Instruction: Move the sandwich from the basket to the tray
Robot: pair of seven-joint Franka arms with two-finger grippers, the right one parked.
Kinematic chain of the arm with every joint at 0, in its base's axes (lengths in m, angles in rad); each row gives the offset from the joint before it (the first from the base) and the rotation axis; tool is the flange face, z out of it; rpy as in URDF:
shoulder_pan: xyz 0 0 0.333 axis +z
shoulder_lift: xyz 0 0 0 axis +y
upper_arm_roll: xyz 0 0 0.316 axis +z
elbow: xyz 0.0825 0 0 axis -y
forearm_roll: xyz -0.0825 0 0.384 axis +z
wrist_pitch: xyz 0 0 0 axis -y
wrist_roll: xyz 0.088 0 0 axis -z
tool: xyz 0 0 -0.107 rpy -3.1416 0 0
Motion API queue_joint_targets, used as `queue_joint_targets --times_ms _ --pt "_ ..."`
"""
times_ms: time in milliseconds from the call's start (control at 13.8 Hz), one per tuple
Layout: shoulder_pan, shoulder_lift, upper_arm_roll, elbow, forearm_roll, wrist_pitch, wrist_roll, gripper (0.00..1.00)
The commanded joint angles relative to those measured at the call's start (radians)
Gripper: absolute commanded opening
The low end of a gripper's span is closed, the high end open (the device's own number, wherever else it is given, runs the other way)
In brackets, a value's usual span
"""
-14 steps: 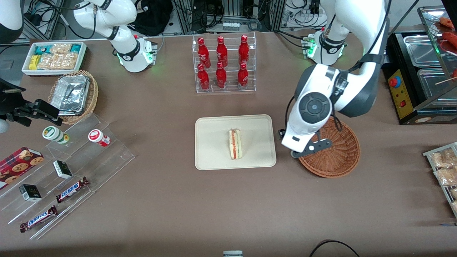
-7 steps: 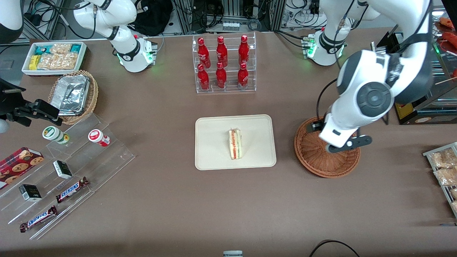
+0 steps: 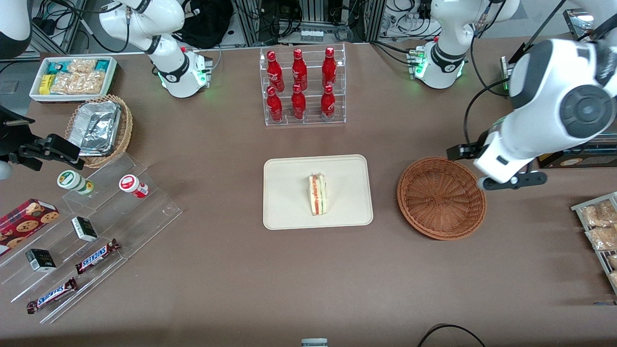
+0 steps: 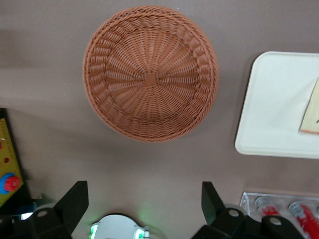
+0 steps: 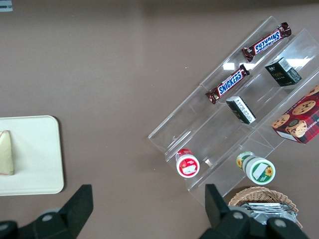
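claw (image 4: 144, 209): spread, empty, pulled up off basket (image 3: 441, 197) toward working arm's end
sandwich (image 3: 317, 194): on tray (image 3: 289, 173), well away
task: done

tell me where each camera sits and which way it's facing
Front view: sits high facing both arms, looking down on the table; shows the sandwich on the tray, the empty basket, and the left arm with its gripper raised beside the basket.
Left wrist view: on the working arm, looking straight down at the basket; its open fingers show.
Right wrist view: on the parked arm, looking down at the snack shelves.
Shared: all three see the tray.
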Motion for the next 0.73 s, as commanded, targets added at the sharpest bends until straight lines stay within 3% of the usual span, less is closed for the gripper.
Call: queue_joint_targets --times_ms 0,653 --pt "0.064 -0.096 -0.029 -0.068 0.011 -0.019 0.116 1.00" --pt "0.124 -0.194 -0.021 -0.059 0.013 -0.068 0.168 1.00"
